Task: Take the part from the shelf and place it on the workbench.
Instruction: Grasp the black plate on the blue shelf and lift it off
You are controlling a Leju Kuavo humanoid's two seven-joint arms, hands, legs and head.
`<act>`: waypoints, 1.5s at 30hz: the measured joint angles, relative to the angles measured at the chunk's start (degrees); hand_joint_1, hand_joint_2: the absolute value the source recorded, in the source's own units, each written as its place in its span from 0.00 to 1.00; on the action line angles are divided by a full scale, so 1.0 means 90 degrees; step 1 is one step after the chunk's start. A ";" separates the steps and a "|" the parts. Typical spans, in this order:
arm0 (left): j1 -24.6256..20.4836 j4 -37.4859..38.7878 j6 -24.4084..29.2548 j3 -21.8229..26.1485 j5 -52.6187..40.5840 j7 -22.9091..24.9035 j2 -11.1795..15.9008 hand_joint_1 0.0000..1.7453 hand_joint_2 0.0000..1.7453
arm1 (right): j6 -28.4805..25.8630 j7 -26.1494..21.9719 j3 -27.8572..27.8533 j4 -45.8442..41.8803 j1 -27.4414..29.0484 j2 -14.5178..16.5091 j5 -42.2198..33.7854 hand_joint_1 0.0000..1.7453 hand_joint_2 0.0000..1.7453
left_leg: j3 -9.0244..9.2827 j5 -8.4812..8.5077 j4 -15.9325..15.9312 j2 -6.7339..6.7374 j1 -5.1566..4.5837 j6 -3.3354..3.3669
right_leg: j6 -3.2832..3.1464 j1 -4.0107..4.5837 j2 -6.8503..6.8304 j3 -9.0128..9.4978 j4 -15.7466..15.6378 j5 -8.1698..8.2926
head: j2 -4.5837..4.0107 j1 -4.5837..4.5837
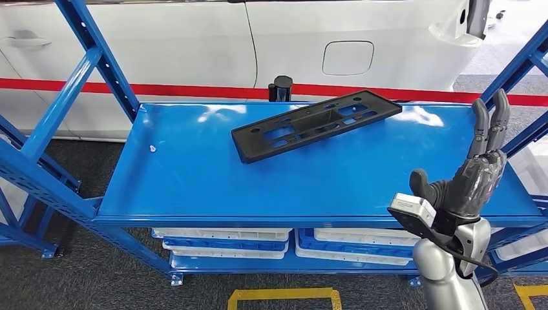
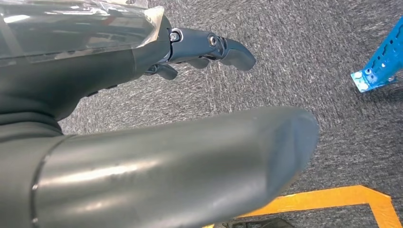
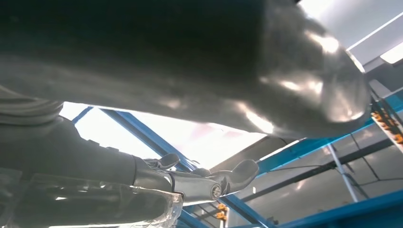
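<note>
Right hand [image 1: 475, 177] empty; black slotted part [image 1: 315, 123].

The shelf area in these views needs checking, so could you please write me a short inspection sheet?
Surface: blue metal shelf, glossy, a small pale speck near its left side.
Job's things: black plastic part lies flat on the shelf, toward the back, untouched.
Clutter: white trays on the level below.
Hands: right hand raised at the shelf's right front, fingers up, holding nothing; left hand over grey carpet, holding nothing.
Cables: black cable at the right wrist.
Surroundings: white car behind; yellow floor tape.
</note>
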 joint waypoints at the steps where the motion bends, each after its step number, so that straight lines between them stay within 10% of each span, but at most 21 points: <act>1: 0.0001 0.0002 -0.0004 0.0000 -0.0002 0.0000 0.0000 0.00 0.00 | -0.0001 0.0000 -0.0001 0.0002 0.0023 -0.0003 -0.0002 0.00 0.00 | 0.0005 -0.0008 0.0004 -0.0003 0.0002 -0.0009 | 0.0039 -0.0006 -0.0001 -0.0059 0.0065 0.0023 | 0.0000 0.0001; 5: 0.0001 0.0006 -0.0014 0.0000 -0.0009 -0.0002 0.0004 0.00 0.00 | -0.0003 0.0000 -0.0005 0.0008 0.0047 -0.0009 -0.0005 0.00 0.00 | 0.0051 -0.0102 0.0080 -0.0025 0.0027 -0.0150 | 0.0216 -0.0043 -0.0026 0.0621 -0.1402 0.0673 | 0.0000 0.0011; 11: -0.0004 0.0008 -0.0013 0.0000 -0.0017 -0.0014 0.0018 0.00 0.00 | -0.0021 0.0005 -0.0009 0.0009 0.0056 -0.0012 0.0001 0.00 0.00 | -0.0041 -0.0285 0.0319 -0.0014 0.0060 -0.0360 | -0.0085 -0.0039 -0.0003 0.0808 -0.1668 0.0753 | 0.0000 -0.0013; 16: 0.0004 0.0022 -0.0012 0.0000 -0.0036 -0.0016 0.0016 0.00 0.00 | -0.0025 0.0005 -0.0003 0.0014 0.0061 -0.0006 0.0010 0.00 0.00 | -0.0966 -0.0838 0.1966 -0.0001 0.0098 -0.0450 | -0.0211 -0.0024 -0.0011 0.0862 -0.1671 0.0698 | 0.0000 -0.0032; 20: -0.0003 0.0036 -0.0012 0.0000 -0.0036 -0.0016 0.0025 0.00 0.00 | -0.0025 0.0005 -0.0002 0.0016 0.0057 -0.0004 0.0010 0.00 0.00 | -0.0396 -0.0046 0.0619 0.0004 0.0098 -0.0381 | -0.0177 0.0002 0.0007 0.0985 -0.1670 0.0605 | 0.0000 -0.0029; 26: -0.0012 0.0042 -0.0012 0.0003 -0.0036 -0.0021 0.0034 0.00 0.00 | -0.0043 0.0005 -0.0002 0.0015 0.0045 -0.0009 0.0010 0.00 0.00 | -0.0093 -0.0001 0.0106 -0.0009 0.0044 -0.0186 | 0.0000 0.0039 0.0001 0.0953 -0.1590 0.0477 | 0.0000 -0.0019; 31: -0.0018 0.0046 -0.0012 0.0007 -0.0035 -0.0032 0.0031 0.00 0.00 | -0.0049 0.0005 -0.0001 0.0042 0.0062 -0.0032 0.0002 0.00 0.00 | -0.0023 -0.0035 0.0060 -0.0003 0.0036 -0.0062 | -0.0046 0.0060 -0.0004 -0.0077 0.0181 -0.0073 | 0.0000 0.0006; 35: -0.0017 0.0050 -0.0012 0.0022 -0.0029 -0.0033 0.0025 0.00 0.00 | -0.0050 0.0005 0.0005 0.0061 0.0052 -0.0038 0.0000 0.00 0.00 | 0.0073 -0.0113 0.0077 -0.0041 0.0019 -0.0115 | 0.0107 0.0067 -0.0022 0.0394 -0.1100 0.0614 | 0.0000 0.0013; 41: -0.0021 0.0052 0.0004 0.0029 -0.0019 -0.0044 0.0033 0.00 0.00 | -0.0060 0.0005 0.0019 0.0065 0.0030 -0.0041 0.0000 0.00 0.00 | 0.0075 -0.0281 0.0195 -0.0035 0.0007 -0.0298 | -0.0169 0.0053 -0.0016 0.0729 -0.1706 0.0850 | 0.0000 -0.0015; 45: -0.0018 0.0064 0.0007 0.0031 -0.0032 -0.0053 0.0035 0.00 0.00 | -0.0070 0.0008 0.0027 0.0073 0.0016 -0.0038 0.0005 0.00 0.00 | -0.0650 -0.0872 0.1578 -0.0020 0.0075 -0.0442 | -0.0279 0.0017 -0.0025 0.0800 -0.1717 0.0805 | 0.0000 -0.0061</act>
